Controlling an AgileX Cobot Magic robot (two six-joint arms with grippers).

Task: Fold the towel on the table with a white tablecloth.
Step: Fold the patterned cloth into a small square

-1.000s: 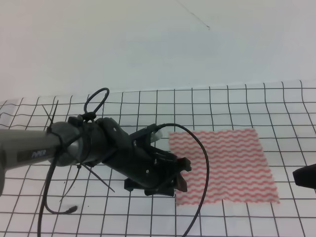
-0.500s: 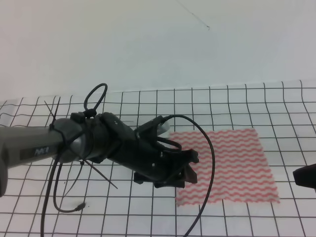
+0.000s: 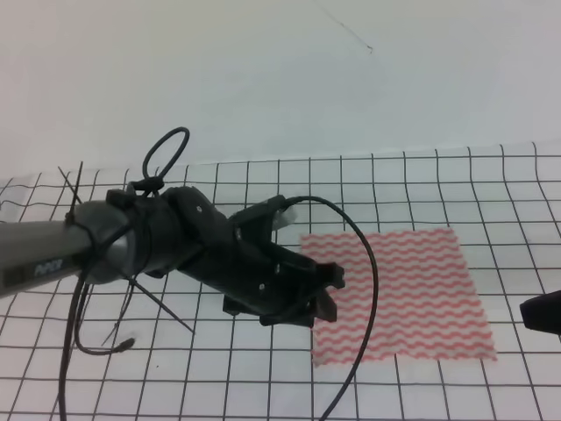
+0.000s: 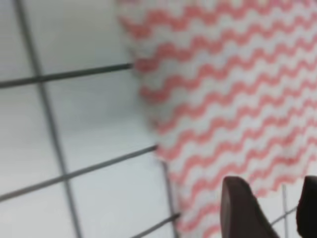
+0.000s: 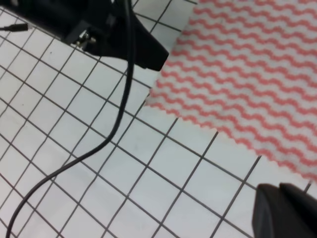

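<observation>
Thin pink-and-white wavy-striped towel (image 3: 394, 294) lies flat on the grid-printed white tablecloth (image 3: 421, 189), right of centre. Left claw (image 4: 270, 206) over its left edge, fingers narrowly parted. Right claw (image 5: 285, 210) blurred; apparently closed, cannot tell.

My left gripper (image 3: 323, 298): matt black plastic, dull sheen on edges; fingers (image 4: 242, 208) dark, smooth, rubbery-looking up close. My left forearm (image 3: 53, 263): grey metal-looking tube, slight gloss. Cable (image 3: 368, 289): thin black, smooth, glossy sheath. Towel (image 3: 399, 294): thin cloth, matt, pink-red and white wavy stripes, soft fuzzy edge in left wrist view. Tablecloth (image 3: 438, 184): white cloth, matt, thin black grid print, faint wrinkles. My right gripper (image 5: 285, 210): dark, matt, blurred
</observation>
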